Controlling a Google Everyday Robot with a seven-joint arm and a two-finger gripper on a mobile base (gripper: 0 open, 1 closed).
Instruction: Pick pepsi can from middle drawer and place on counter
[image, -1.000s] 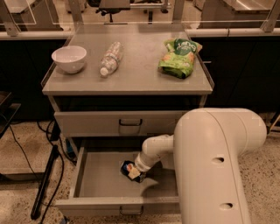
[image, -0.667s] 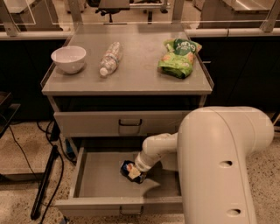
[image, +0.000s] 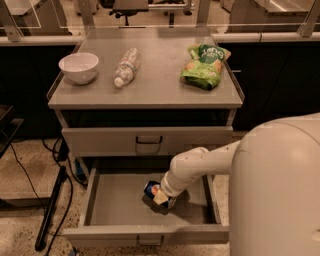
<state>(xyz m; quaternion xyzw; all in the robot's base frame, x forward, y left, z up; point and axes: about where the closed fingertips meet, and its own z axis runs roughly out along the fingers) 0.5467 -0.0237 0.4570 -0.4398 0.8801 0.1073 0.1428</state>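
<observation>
Gripper (image: 162, 196) is down in the open drawer (image: 117, 200), which is pulled out below the counter (image: 160, 80). It's right on the can (image: 151, 189). Can't tell how far open it is, but it has hold of the can. The arm (image: 200, 165) covers that side.

Can is held tilted just above the drawer floor, roughly under the counter's middle. It's dark blue with a bit of red/white logo showing, but no lettering I can read.

The top drawer (image: 100, 141), just under the counter, is closed.

On the counter:
- **Left in view:** a white bowl (image: 78, 67).
- **Next toward centre:** a clear bottle (image: 125, 67) lying on its side, label unreadable.
- **Right side:** a green bag (image: 204, 66) with white print that is too blurred to read.
</observation>
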